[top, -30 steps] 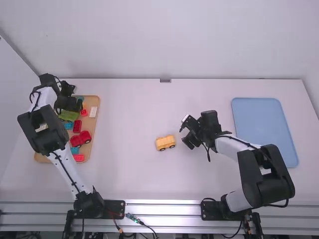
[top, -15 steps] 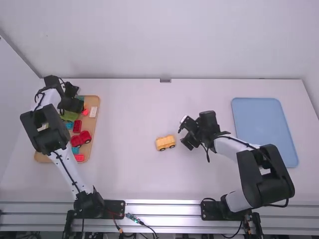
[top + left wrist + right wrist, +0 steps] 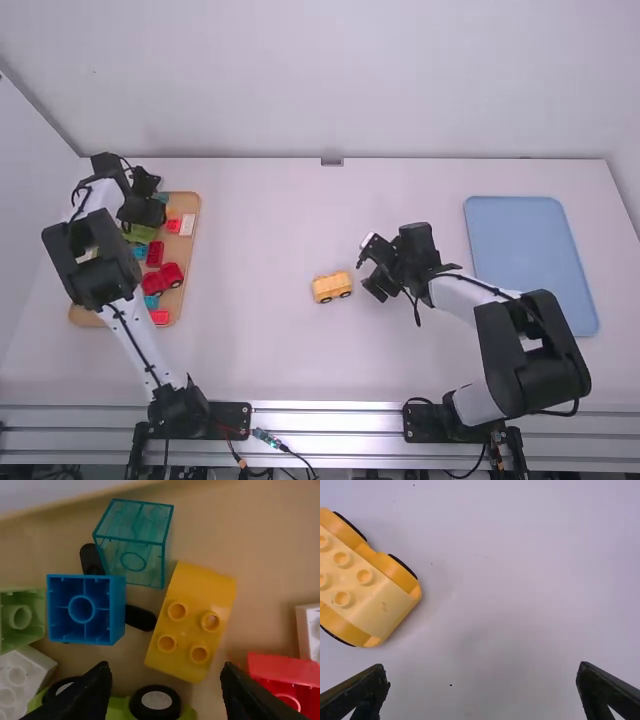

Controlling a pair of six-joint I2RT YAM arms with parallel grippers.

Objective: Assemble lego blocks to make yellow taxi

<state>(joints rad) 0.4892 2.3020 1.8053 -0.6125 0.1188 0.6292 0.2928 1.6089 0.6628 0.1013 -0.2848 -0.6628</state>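
Since 1.0 s ago, left gripper (image 3: 165,672) shifts slightly right over wooden tray (image 3: 189,248); right gripper (image 3: 482,669) barely moves. Both grippers spread, empty. Likely step: pick yellow 4-stud block (image 3: 187,626), studs up in tray. Turn wrist to block's slant, centre, lower clear of green wheeled base (image 3: 119,708) and red block (image 3: 280,669), close on long sides. Yellow wheeled car body (image 3: 332,287) stands on table (image 3: 270,350), near right gripper.

Smooth white links (image 3: 142,337) meet chunky, rounded black joints (image 3: 562,350); thin black cables (image 3: 488,285) loop along both arms. The left gripper (image 3: 150,208) and right gripper (image 3: 368,266) are black.
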